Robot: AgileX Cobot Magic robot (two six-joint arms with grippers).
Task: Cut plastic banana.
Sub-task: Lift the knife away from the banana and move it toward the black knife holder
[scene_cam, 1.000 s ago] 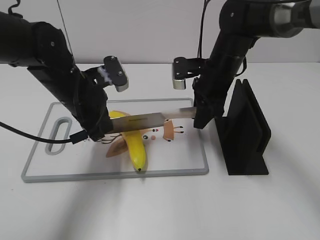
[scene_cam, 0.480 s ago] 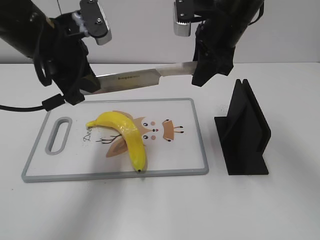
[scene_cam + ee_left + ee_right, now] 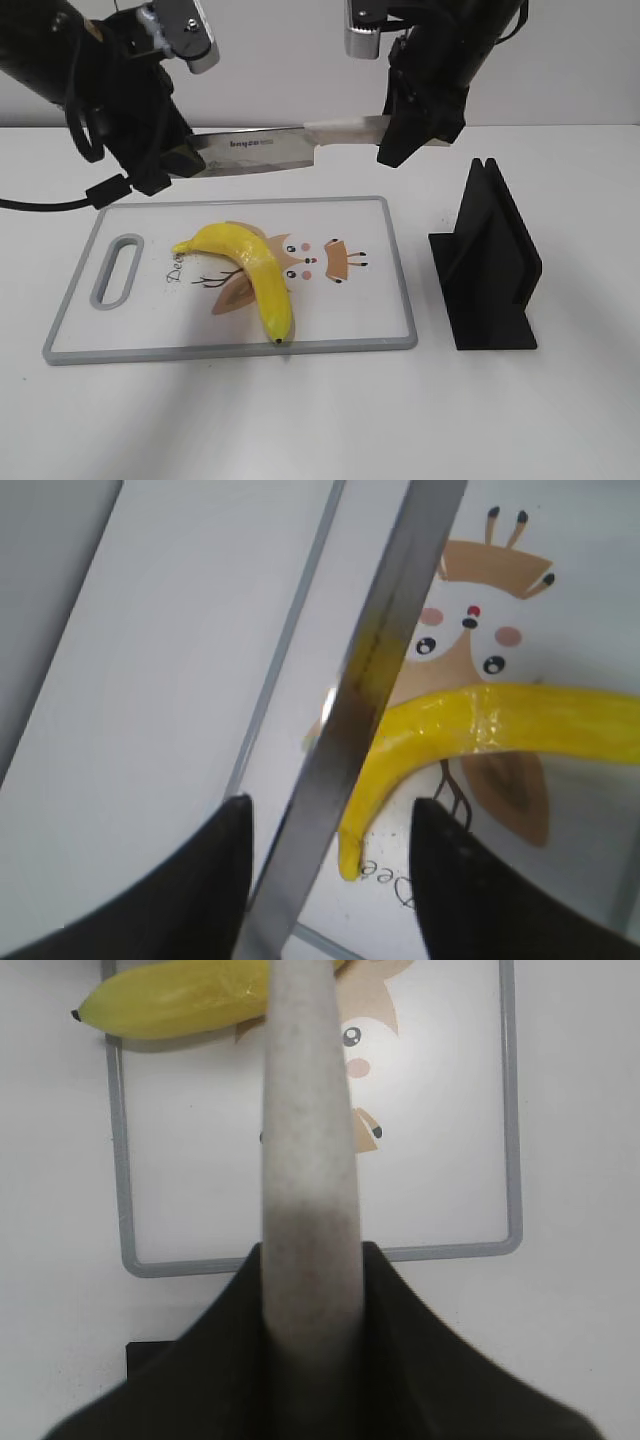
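Note:
The plastic banana (image 3: 250, 270) lies whole on the white cutting board (image 3: 230, 345), its stem towards the left. A knife (image 3: 250, 150) hangs level above the board's far edge. My right gripper (image 3: 395, 140) is shut on the knife's pale handle (image 3: 310, 1140). My left gripper (image 3: 170, 165) is at the blade's tip. In the left wrist view its fingers (image 3: 330, 825) stand apart on either side of the blade (image 3: 370, 680), with the banana (image 3: 500, 720) below. The right wrist view shows the banana's dark-tipped end (image 3: 180, 1000) and the board's rim (image 3: 115, 1160).
A black knife stand (image 3: 490, 260) stands on the white table just right of the board. The board has a slot handle (image 3: 115, 270) at its left end and a cartoon print (image 3: 320, 262) in the middle.
One second ago the blade was down across the banana. Both arms have lifted the knife well above the board. In the last half second it shifted slightly left.

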